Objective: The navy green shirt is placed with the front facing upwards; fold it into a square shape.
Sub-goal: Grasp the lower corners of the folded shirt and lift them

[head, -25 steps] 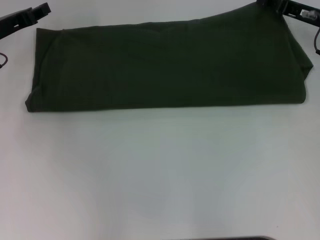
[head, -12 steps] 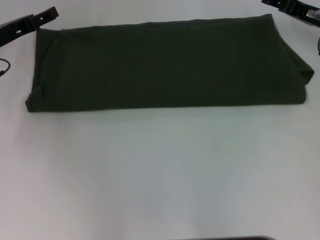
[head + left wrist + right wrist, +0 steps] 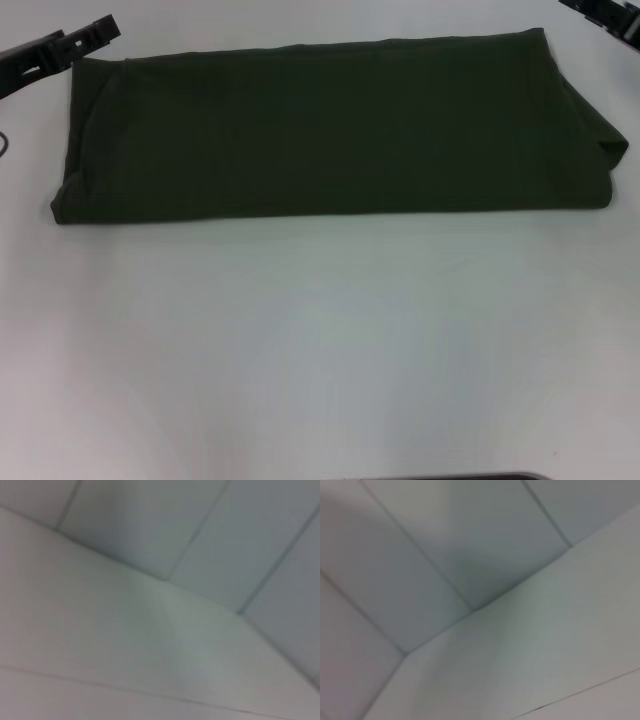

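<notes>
Table [image 3: 320,350]: bare from 3 through 6 to 9 o'clock, open to passage. Shirt [image 3: 330,130] spans 10 to 2 o'clock, the only obstacle; tools flank its far corners.

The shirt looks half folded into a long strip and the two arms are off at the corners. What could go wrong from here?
The shirt is a long band, not yet a square, so another fold is needed. Its right end is bunched and uneven; folded as is, the edges might not line up. The left gripper sits just off the far left corner and the right gripper beyond the far right corner, neither holding cloth, so a regrasp might catch only the top layer and pull the fold open.
</notes>
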Controlling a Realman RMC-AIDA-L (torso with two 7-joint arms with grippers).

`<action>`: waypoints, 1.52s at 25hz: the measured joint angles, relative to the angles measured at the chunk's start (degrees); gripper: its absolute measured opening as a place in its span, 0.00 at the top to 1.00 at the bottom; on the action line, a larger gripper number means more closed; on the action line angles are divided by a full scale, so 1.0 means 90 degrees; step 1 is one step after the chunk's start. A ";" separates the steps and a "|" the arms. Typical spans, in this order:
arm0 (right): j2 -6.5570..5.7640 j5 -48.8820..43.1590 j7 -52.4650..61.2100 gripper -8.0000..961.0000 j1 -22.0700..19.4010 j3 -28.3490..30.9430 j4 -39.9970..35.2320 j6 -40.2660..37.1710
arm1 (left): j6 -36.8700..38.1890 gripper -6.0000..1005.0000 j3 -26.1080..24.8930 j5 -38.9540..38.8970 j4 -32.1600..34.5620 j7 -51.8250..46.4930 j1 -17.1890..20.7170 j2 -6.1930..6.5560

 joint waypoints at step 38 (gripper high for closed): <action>-0.0752 -0.2250 0.2648 0.29 -0.1054 -0.0518 -0.0641 -0.1935 | 0.2537 0.09 0.0594 -0.0035 0.0846 0.0235 0.1125 -0.0079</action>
